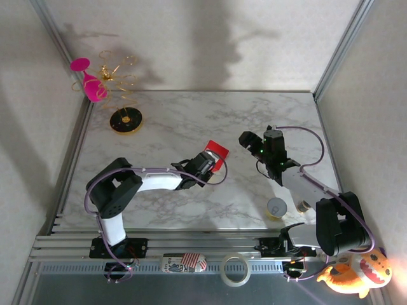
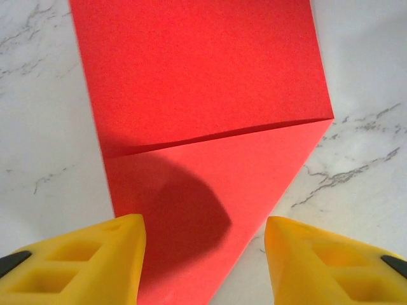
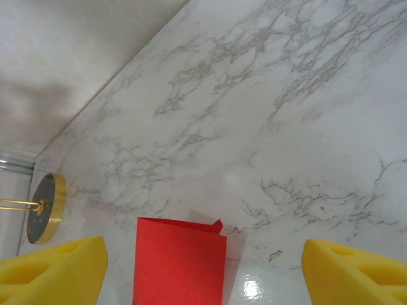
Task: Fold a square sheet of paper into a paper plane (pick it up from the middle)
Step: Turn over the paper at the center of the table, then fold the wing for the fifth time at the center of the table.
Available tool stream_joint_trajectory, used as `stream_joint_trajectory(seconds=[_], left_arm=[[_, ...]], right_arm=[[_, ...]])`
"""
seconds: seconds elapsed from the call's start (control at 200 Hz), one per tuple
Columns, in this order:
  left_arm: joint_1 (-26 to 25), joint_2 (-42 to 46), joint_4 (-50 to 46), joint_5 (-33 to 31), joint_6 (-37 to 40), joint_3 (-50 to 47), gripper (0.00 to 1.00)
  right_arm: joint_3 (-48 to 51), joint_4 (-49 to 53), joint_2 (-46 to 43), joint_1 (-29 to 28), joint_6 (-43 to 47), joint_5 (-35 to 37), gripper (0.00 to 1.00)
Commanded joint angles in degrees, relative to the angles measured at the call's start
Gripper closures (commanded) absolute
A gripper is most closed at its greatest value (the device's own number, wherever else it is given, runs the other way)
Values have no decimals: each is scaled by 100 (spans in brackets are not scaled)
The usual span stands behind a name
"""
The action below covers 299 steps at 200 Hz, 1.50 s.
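Note:
The square sheet of paper (image 1: 217,152) is bright red and folded over, lying on the marble table (image 1: 191,121) near the middle. In the left wrist view the paper (image 2: 197,95) shows a slanted crease with a triangular flap toward me. My left gripper (image 1: 211,162) is right at the sheet's near edge; it (image 2: 205,264) is open, its yellow fingers (image 2: 95,260) wide apart on either side of the flap. My right gripper (image 1: 257,137) hovers to the right of the paper, open and apart from it. From the right wrist, the paper (image 3: 180,260) lies between and beyond the open gripper (image 3: 203,273).
A pink wine glass (image 1: 89,82) hangs on a gold wire stand (image 1: 125,121) at the back left. A small round cup (image 1: 276,208) sits front right. A tape roll (image 1: 234,269) and an orange plush toy (image 1: 356,274) lie off the table's front edge.

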<state>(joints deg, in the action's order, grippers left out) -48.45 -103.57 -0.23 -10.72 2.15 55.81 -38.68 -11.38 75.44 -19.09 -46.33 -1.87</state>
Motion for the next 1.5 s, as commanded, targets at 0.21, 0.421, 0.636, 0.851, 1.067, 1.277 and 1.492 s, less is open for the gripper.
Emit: stream_joint_trajectory(seconds=[0.21, 0.421, 0.636, 0.851, 1.067, 1.277, 1.492], left_arm=[[537, 601, -90, 1248, -1805, 295, 56], [855, 232, 156, 1625, -2629, 306, 72], [975, -179, 215, 1704, -2912, 452, 77], [1086, -514, 216, 1526, -3157, 466, 80], [1162, -641, 60, 1564, -3443, 465, 82], [1225, -706, -117, 1582, -3616, 423, 84], [1241, -735, -140, 1634, -3669, 379, 85]], right_arm=[[-132, -251, 144, 26, 8, -298, 18], [-97, -291, 218, 28, -26, -480, 18], [-49, -304, 272, 26, -50, -657, 19], [52, -459, 392, 19, -174, -1069, 20], [150, -588, 740, -218, -632, -1582, 27], [38, -361, 1183, -680, -1555, -1676, 37], [-5, -286, 1514, -1044, -2453, -1579, 41]])
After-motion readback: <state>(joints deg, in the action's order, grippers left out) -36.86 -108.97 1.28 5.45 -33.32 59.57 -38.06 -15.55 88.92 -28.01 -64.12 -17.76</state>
